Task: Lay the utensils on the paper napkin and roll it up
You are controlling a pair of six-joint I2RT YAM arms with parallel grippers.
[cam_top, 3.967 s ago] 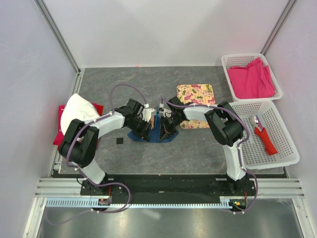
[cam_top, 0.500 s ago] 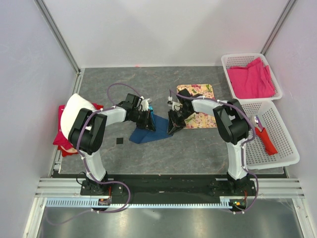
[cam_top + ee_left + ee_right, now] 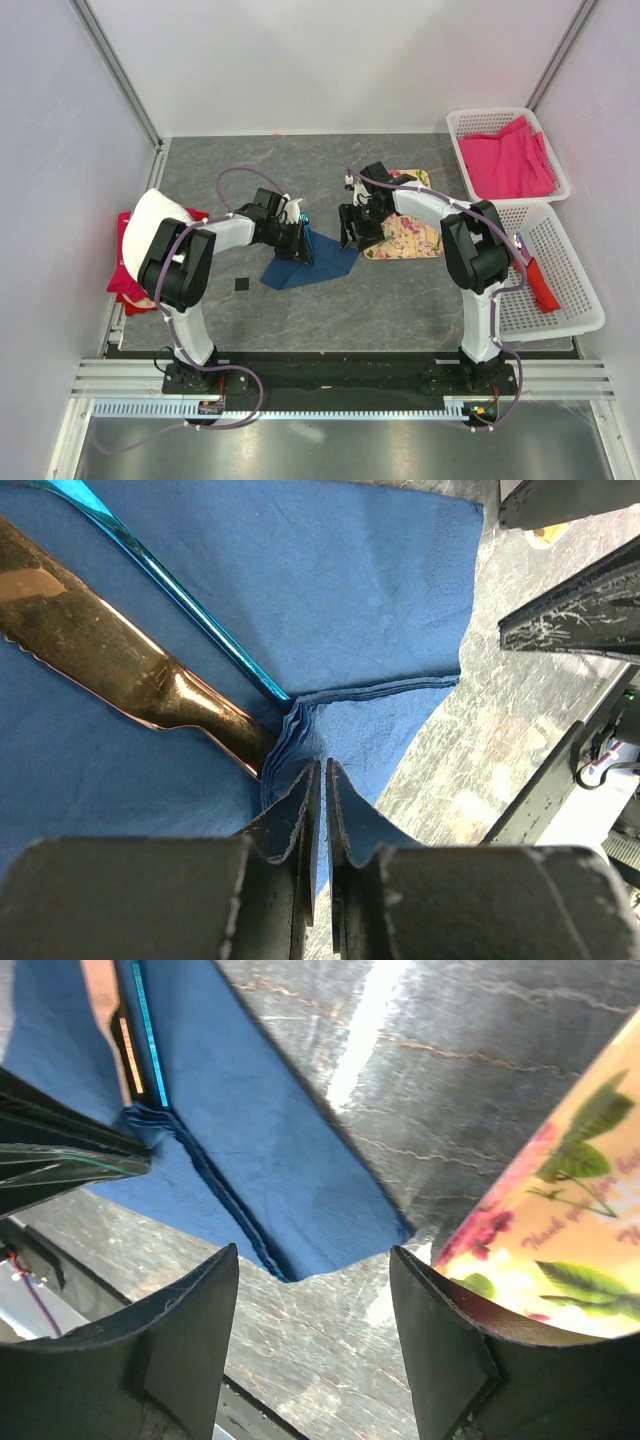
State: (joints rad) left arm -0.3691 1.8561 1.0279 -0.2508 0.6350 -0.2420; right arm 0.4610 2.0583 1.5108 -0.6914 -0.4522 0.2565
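Observation:
The blue paper napkin (image 3: 318,262) lies on the grey table, partly folded over the utensils. In the left wrist view a thin bright-blue utensil (image 3: 190,620) and a copper-coloured knife (image 3: 110,660) run under a napkin fold. My left gripper (image 3: 324,766) is shut on that bunched fold of the napkin (image 3: 330,600). My right gripper (image 3: 313,1252) is open just above the napkin's right corner (image 3: 270,1150), holding nothing. The blue utensil (image 3: 148,1050) shows at the top left of that view. From above, the left gripper (image 3: 298,246) and right gripper (image 3: 352,230) flank the napkin.
A floral mat (image 3: 408,238) lies right of the napkin, under the right arm. Two white baskets stand at the right: the back one (image 3: 460,122) holds pink cloth, the front one (image 3: 565,300) a red-handled tool (image 3: 536,278). White and red cloths (image 3: 150,232) sit at the left edge.
The right gripper has opened, let go of the napkin's right corner and drawn back toward the mat. The corner now lies flat. The left gripper has stayed shut on its fold.

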